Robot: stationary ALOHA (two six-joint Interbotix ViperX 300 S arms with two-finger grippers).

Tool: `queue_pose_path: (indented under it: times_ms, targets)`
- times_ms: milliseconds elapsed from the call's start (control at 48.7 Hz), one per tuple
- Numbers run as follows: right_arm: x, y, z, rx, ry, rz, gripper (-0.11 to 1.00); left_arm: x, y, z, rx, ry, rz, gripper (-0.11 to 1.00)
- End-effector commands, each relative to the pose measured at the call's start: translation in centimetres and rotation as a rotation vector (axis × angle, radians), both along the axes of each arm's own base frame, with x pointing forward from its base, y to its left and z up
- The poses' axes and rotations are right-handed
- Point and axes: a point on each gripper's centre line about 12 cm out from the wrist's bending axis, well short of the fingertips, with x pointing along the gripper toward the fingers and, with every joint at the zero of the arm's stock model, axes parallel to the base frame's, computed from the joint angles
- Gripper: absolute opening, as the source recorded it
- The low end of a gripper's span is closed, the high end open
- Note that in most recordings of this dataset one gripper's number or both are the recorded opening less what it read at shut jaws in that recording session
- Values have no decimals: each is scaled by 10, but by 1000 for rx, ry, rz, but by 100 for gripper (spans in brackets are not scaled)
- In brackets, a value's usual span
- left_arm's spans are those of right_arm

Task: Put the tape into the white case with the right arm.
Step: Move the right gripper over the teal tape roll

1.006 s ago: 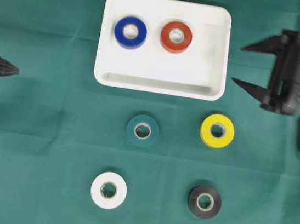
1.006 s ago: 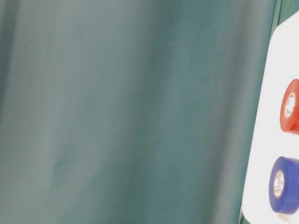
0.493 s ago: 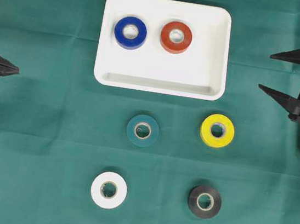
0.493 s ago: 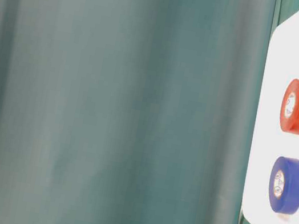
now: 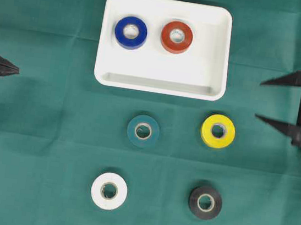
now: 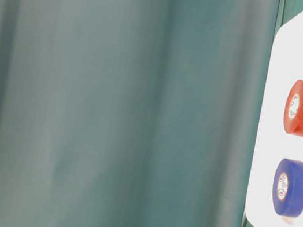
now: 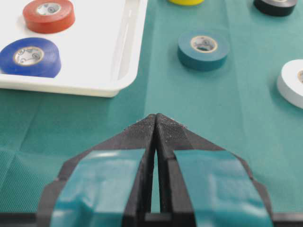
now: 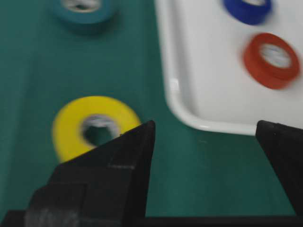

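While the all-black right gripper (image 5: 264, 100) hangs wide and empty, it should straddle the nearby yellow tape roll (image 5: 218, 131) squarely; then lift it to the shallow white plastic case (image 5: 219, 55).

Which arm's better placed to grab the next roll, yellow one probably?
Right. The right gripper is open and empty at the right edge, with the yellow tape the nearest loose roll to it. The left gripper sits shut at the far left edge, farther from the yellow tape.
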Motion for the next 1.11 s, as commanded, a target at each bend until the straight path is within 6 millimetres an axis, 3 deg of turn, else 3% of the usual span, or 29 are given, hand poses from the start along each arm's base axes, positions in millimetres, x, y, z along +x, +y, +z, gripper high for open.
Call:
queue_pose_path:
  times_ms: [0, 287, 698, 1088]
  targets:
    - [2, 10, 1, 4, 0, 60, 61, 1, 0, 5, 2, -12, 3, 1]
    - [-3, 28, -8, 3, 26, 173, 61, 1, 0, 5, 2, -12, 1, 1]
    - [-2, 29, -8, 2, 29, 179, 61, 1, 0, 5, 2, -14, 1, 1]
    - [25, 32, 1, -3, 91, 183, 61, 1, 0, 5, 2, -12, 3, 1]
